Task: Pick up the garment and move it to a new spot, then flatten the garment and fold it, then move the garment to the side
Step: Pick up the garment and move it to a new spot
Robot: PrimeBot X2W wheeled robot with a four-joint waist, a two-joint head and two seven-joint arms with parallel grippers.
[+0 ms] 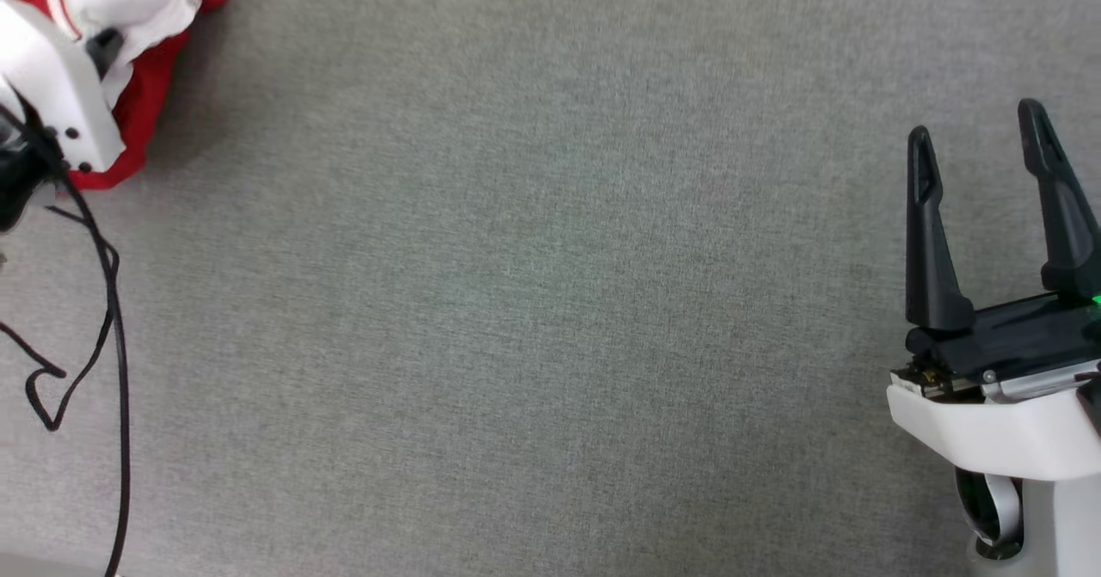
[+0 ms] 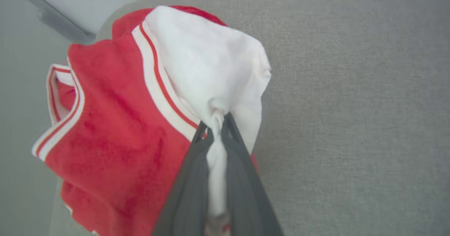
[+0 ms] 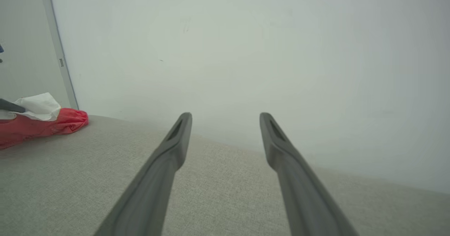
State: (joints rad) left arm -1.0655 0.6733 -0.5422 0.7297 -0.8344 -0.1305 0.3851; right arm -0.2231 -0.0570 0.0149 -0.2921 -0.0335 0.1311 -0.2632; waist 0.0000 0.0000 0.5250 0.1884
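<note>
The garment lies bunched at the far left corner of the grey surface, red with a white sleeve on top. In the left wrist view the garment shows its red-and-white striped trim. My left gripper is shut on a pinch of the white sleeve, and the cloth runs down between its two dark fingers. Its white housing covers part of the garment in the head view. My right gripper stands open at the right, far from the cloth, with nothing between its fingers. The right wrist view has the garment far off to the left.
Grey fabric surface spreads across the middle. Black cables loop down from my left arm at the left edge. A pale wall rises behind the surface's far edge. The surface's edge runs close beside the garment.
</note>
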